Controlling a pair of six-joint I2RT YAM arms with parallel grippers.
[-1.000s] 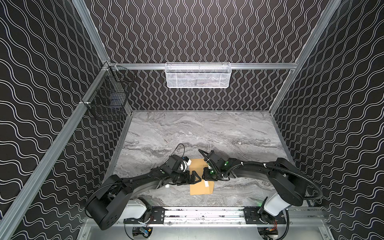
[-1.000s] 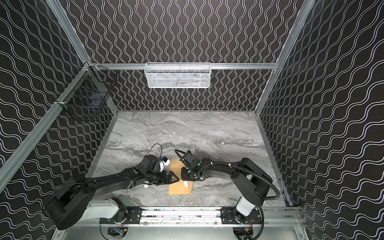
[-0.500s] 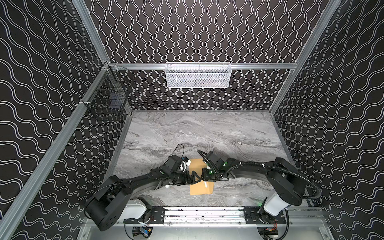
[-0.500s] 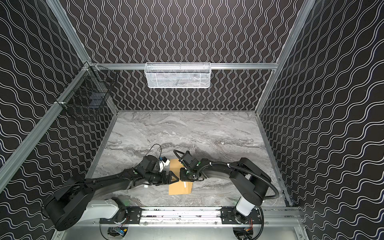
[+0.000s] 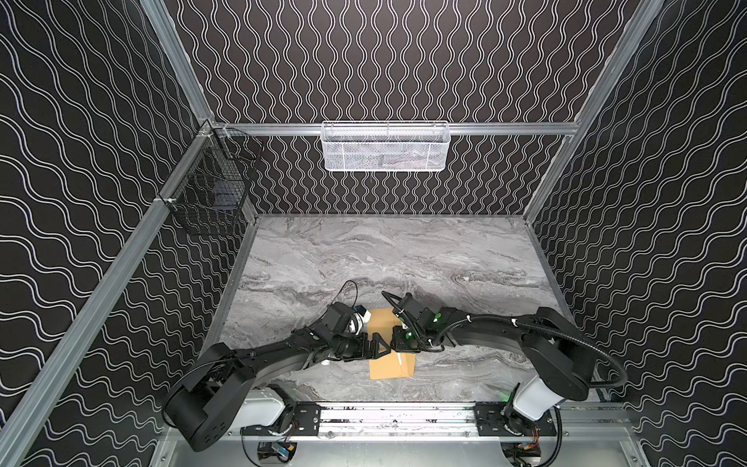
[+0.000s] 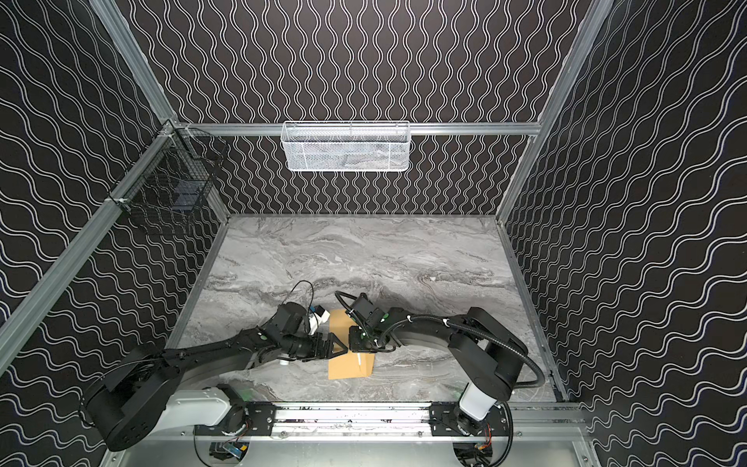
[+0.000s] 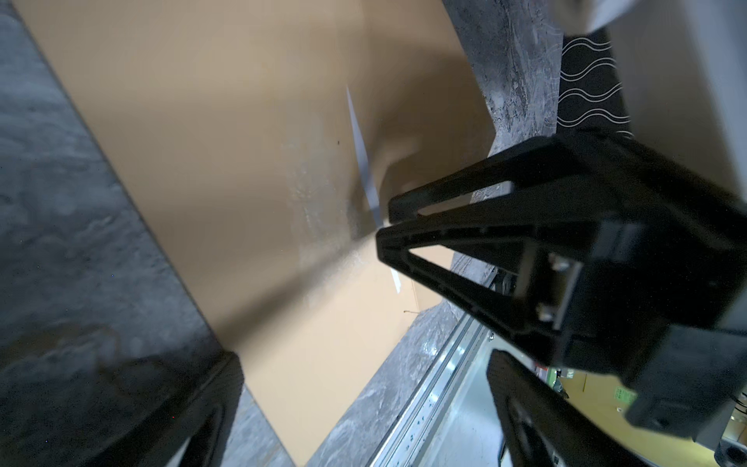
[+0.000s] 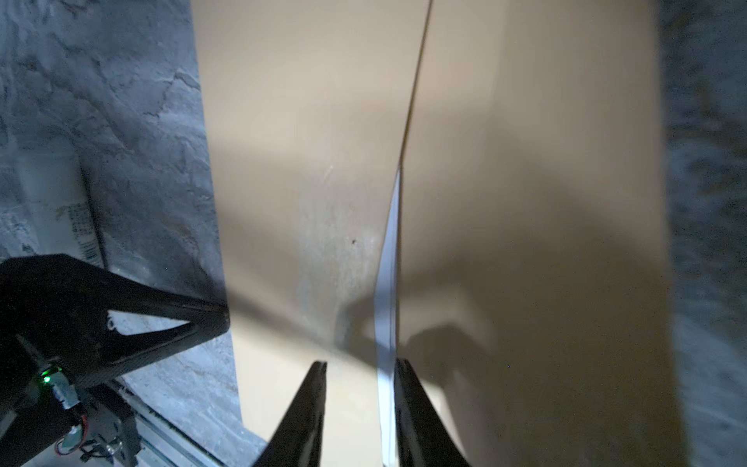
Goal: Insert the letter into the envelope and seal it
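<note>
Envelope (image 5: pixel 390 366) unmoved; letter (image 8: pixel 387 291) seemingly mostly inside

A grey marble tabletop (image 5: pixel 404 258) forms the cell floor. Above its far edge hangs a white mesh basket (image 5: pixel 386 147), above its far-left corner a black wire basket (image 5: pixel 210 190). A small white cylinder (image 8: pixel 52 210) lies on it.

Grey marble table (image 5: pixel 404 258). Tan envelope (image 5: pixel 390 366) flat on it near front edge, both top views. Small white cylinder (image 8: pixel 52 202) lies on table just beside envelope.
</note>
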